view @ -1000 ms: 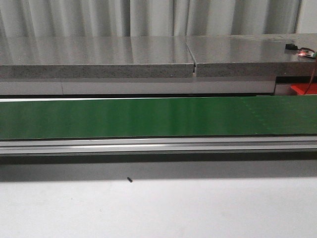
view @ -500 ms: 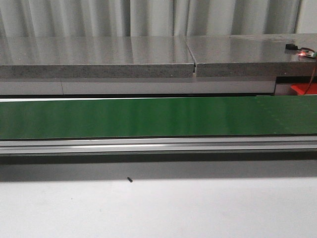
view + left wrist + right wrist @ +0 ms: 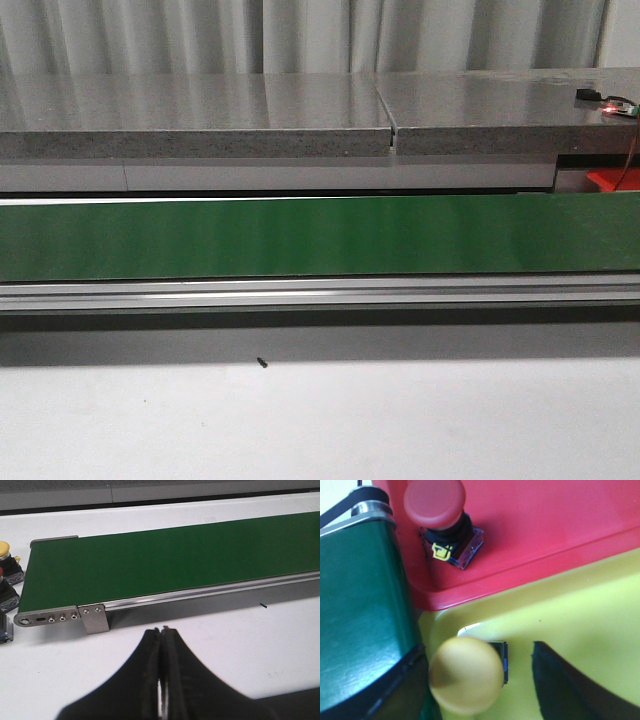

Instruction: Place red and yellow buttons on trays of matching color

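Note:
In the right wrist view a yellow button [image 3: 465, 677] with a dark base sits in the yellow tray [image 3: 580, 605], near its corner. My right gripper [image 3: 476, 652] is open around it; one finger is close against the cap, the other stands apart. A red button [image 3: 435, 502] lies in the red tray [image 3: 545, 520]. My left gripper [image 3: 161, 630] is shut and empty over the white table. Another yellow button [image 3: 5, 550] and more buttons [image 3: 6, 587] stand at the belt's end. No gripper shows in the front view.
The green conveyor belt [image 3: 300, 235] runs across the front view, with its metal rail [image 3: 300, 293] in front and a grey counter [image 3: 200, 110] behind. The belt's end [image 3: 360, 605] borders both trays. A small black screw [image 3: 261, 363] lies on the white table [image 3: 320, 420].
In the front view a faint seam on the belt's right part has drifted to the right. Nothing else there has changed.

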Robot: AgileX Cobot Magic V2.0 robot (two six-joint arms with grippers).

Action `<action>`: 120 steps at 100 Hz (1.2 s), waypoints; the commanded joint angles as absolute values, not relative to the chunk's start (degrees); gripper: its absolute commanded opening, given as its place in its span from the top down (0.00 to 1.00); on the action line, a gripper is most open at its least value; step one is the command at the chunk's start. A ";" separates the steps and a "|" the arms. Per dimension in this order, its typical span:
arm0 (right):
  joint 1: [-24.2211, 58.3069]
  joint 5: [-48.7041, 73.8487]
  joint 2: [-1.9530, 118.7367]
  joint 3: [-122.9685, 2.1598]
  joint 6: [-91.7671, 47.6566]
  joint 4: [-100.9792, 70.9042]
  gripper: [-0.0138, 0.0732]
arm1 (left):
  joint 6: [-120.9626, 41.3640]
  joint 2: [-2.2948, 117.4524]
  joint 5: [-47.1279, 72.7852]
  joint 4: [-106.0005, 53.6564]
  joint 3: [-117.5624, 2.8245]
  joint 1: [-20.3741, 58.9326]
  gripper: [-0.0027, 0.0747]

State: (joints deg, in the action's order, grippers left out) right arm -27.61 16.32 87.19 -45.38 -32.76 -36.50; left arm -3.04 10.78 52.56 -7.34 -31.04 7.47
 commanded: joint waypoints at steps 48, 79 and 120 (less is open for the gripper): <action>-27.78 17.17 80.68 -46.67 -32.74 -37.60 0.23 | -2.94 11.36 48.84 -8.32 -32.56 7.78 0.99; -21.82 18.25 73.06 -46.67 -33.48 -35.41 0.68 | -2.94 11.36 48.84 -8.32 -32.56 7.78 0.99; -12.12 20.38 62.98 -46.67 -33.97 -32.58 0.92 | -2.94 11.36 48.84 -8.32 -32.56 7.78 0.99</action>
State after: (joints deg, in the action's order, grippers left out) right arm -13.49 22.36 66.33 -45.25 -33.10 -33.09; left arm -3.04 10.78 52.56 -7.34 -31.04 7.47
